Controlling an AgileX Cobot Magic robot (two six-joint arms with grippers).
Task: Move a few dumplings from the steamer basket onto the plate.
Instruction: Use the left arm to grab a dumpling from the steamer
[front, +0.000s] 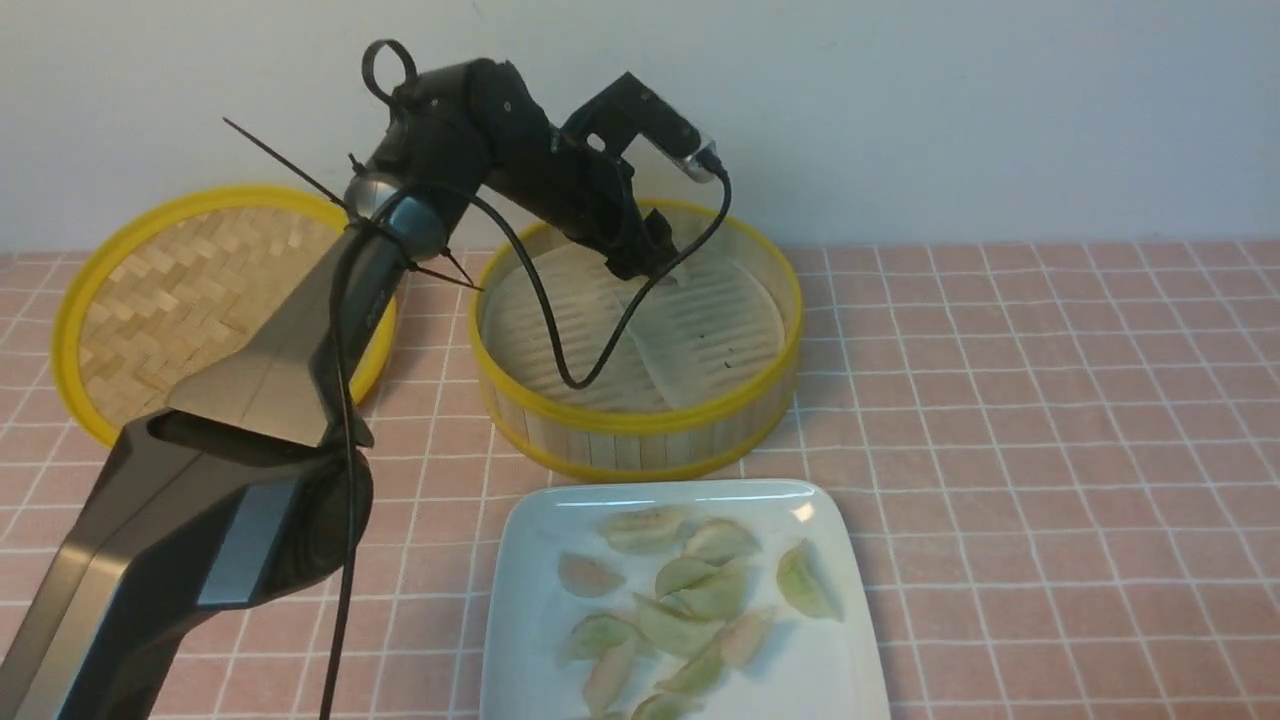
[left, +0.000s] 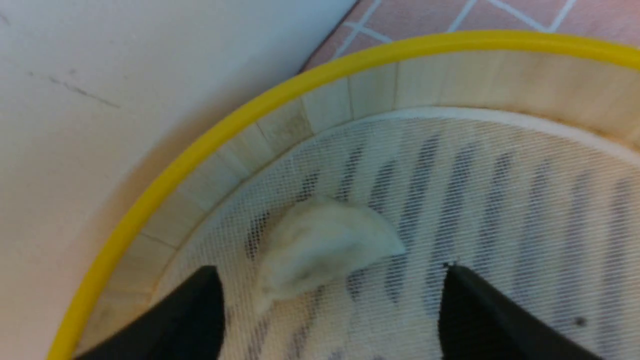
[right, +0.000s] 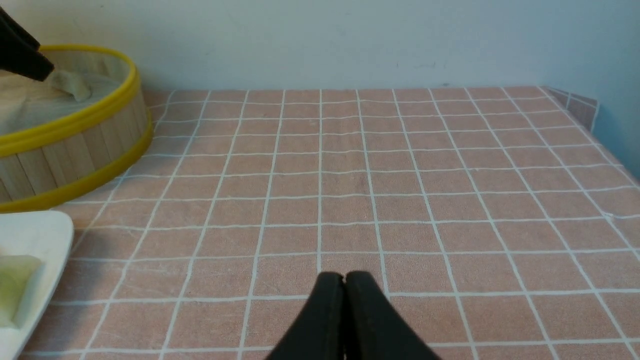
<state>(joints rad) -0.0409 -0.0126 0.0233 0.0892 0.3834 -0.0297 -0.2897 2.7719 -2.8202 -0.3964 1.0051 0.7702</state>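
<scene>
In the upper middle of the front view, the left claw (front: 640, 262) reaches into the steamer basket (front: 700, 440). Its jaws are spread wide, holding nothing, either side of one cream dumpling (left: 320, 245) lying on the mesh liner (left: 500, 200) near the basket's wall. The dumpling looks light, soft and slick, likely to tear, so a gentle pinch across its plump middle seems safest. Lower centre, the plate (front: 850, 660) carries roughly ten dumplings (front: 690, 600). The right claw (right: 344, 282) is pressed closed and empty above the surface (right: 400, 175).

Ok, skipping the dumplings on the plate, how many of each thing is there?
Steamer basket: 1
Woven lid: 1
Plate: 1
Dumpling in the basket: 1 that shows
Total: 4
</scene>
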